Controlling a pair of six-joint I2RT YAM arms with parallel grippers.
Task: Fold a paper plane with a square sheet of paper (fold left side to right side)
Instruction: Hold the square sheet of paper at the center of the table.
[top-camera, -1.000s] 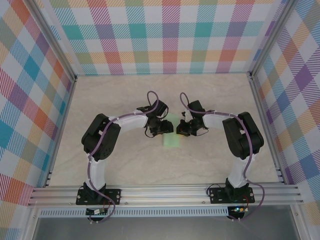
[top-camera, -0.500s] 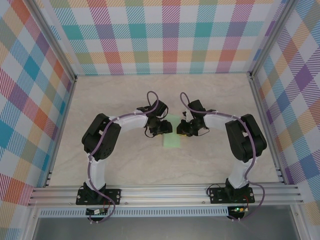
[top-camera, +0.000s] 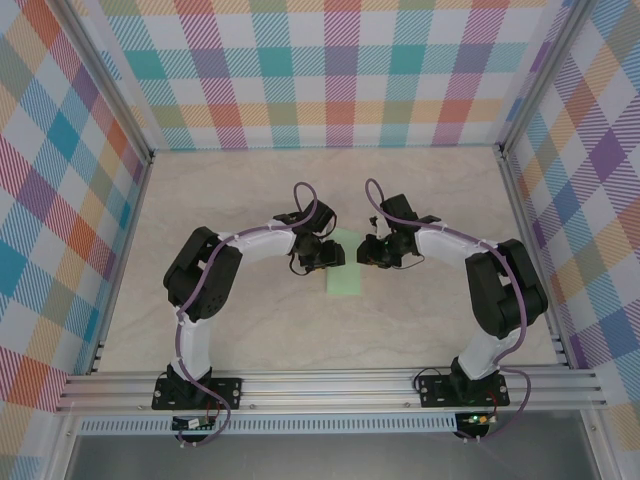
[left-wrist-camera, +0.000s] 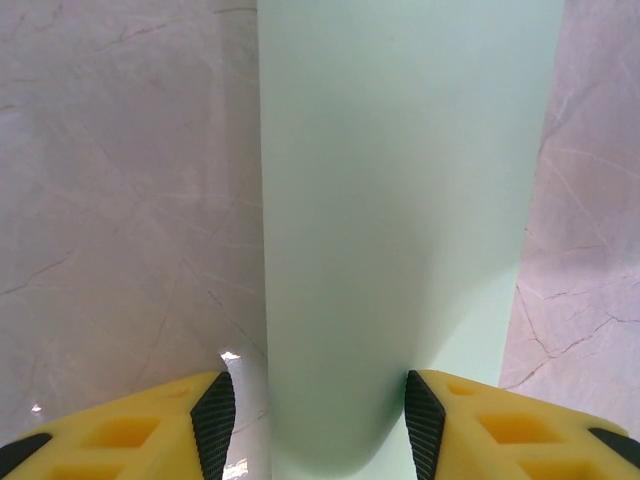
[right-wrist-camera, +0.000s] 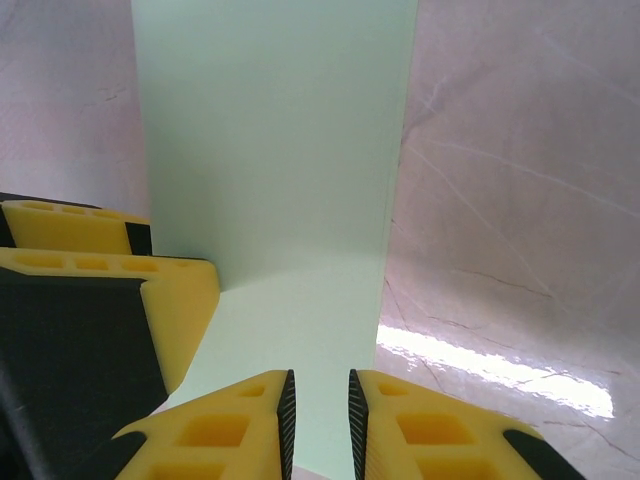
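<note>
The square sheet of paper (top-camera: 347, 276) lies folded in half as a narrow pale green strip in the middle of the table. In the left wrist view the upper layer of the paper (left-wrist-camera: 400, 200) bulges in a soft rounded loop. My left gripper (left-wrist-camera: 317, 425) is open astride that loop; its left pad (left-wrist-camera: 213, 420) stands clear of the paper and its right pad (left-wrist-camera: 422, 420) sits at the loop's side. My right gripper (right-wrist-camera: 318, 425) hovers low over the paper (right-wrist-camera: 270, 150), jaws a narrow gap apart with nothing pinched. From above, the left gripper (top-camera: 325, 256) and right gripper (top-camera: 372, 252) flank the strip.
The table (top-camera: 250, 320) is pale marble, walled by checked panels on three sides. An aluminium rail (top-camera: 330, 385) carries both arm bases at the near edge. The left gripper's yellow fingers (right-wrist-camera: 110, 270) show close at the left of the right wrist view.
My right gripper has parted its jaws a little and drawn slightly right, its elbow swinging outward. The left arm and the paper have stayed put.
</note>
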